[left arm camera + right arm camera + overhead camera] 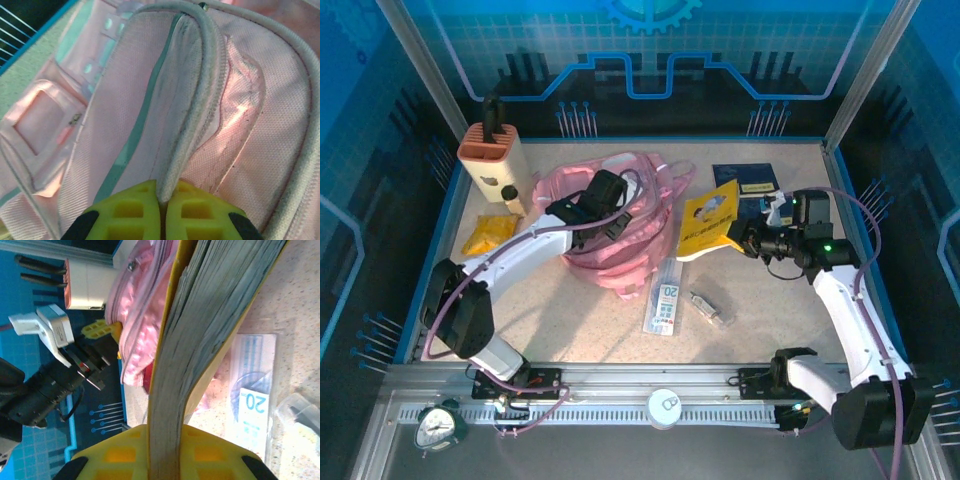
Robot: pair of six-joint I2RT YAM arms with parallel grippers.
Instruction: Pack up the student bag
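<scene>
The left hand [162,201], pinching the rim of the student bag [655,205] slumped mid-way across the counter [600,320], should lift it wide (a gaping mouth helps) before the right hand [162,440], clamped on the yellow book [712,215], feeds it in.

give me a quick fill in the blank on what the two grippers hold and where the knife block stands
1. The left gripper is shut on a piped edge of the ____ bag.
2. The right gripper is shut on a thick book with a ____ cover.
3. The knife block stands at the far ____ corner of the table.
Missing words: pink; yellow; left.
</scene>
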